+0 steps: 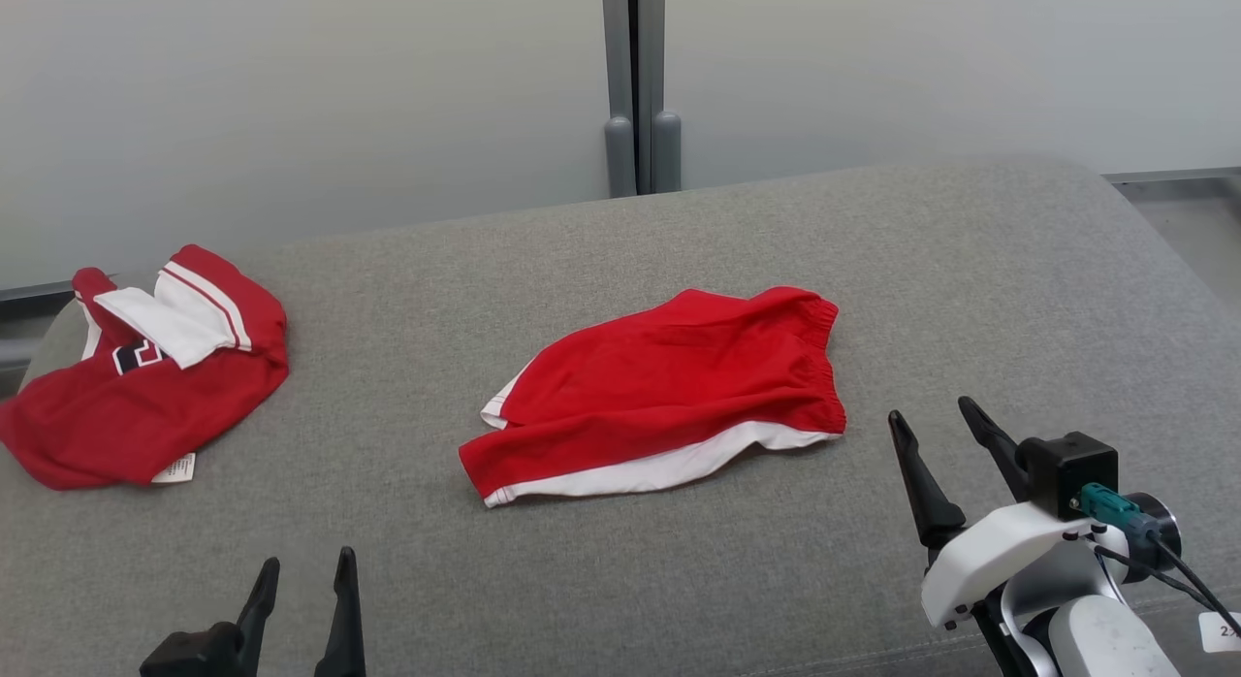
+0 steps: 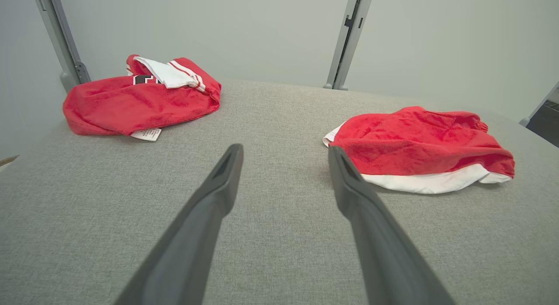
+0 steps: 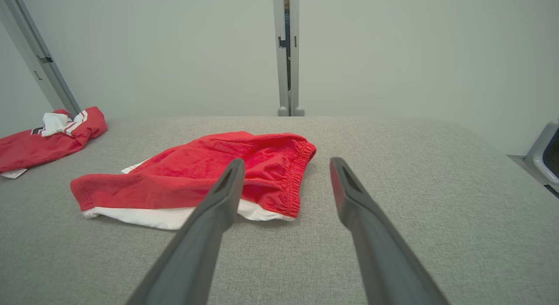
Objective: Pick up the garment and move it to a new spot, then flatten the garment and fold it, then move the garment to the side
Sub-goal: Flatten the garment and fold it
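A pair of red shorts with a white hem, the garment [image 1: 669,391] [image 2: 419,143] [image 3: 196,182], lies folded in half in the middle of the grey cushioned surface [image 1: 620,580], its elastic waistband to the right. My right gripper [image 1: 936,415] [image 3: 286,163] hovers open just right of the waistband, nothing between its fingers. My left gripper [image 1: 305,565] [image 2: 286,150] stands open near the front edge, to the left of the shorts and apart from them.
A second red garment [image 1: 141,376] [image 2: 139,97] [image 3: 48,136] with white striped trim and a label lies crumpled at the far left of the surface. Pale wall panels with a grey post [image 1: 635,85] stand behind. The surface's right edge shows only towards the back right corner.
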Robot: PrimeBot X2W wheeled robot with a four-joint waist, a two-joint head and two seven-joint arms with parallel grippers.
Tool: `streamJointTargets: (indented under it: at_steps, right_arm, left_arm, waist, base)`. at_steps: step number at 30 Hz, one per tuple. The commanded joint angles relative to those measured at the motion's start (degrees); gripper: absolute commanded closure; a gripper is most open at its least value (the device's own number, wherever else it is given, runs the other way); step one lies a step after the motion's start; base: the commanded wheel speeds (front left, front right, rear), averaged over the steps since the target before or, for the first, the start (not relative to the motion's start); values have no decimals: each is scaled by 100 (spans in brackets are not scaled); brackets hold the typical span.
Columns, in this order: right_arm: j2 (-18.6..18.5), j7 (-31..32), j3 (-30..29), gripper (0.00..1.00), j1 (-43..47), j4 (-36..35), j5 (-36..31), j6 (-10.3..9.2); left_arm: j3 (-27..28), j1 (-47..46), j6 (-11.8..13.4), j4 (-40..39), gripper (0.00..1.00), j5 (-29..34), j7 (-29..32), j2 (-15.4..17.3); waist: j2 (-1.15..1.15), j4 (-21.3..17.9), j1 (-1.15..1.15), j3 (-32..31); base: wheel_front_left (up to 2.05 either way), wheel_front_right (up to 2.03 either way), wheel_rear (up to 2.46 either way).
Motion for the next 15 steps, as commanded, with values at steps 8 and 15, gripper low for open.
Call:
streamJointTargets:
  at_steps: [8,15]
  right_arm:
    - [-106,40,144,0,-42,99,62,-2]
    - [-236,48,401,0,-300,235,138,-2]
  left_arm:
    - [-369,-402,-308,371,0,66,313,-158]
    - [-716,-1195,-810,1312,0,-29,644,-598]
  waist:
    - [0,-23,0,157]
    - [0,-220,0,480]
  base:
    - [0,0,0]
    - [0,0,0]
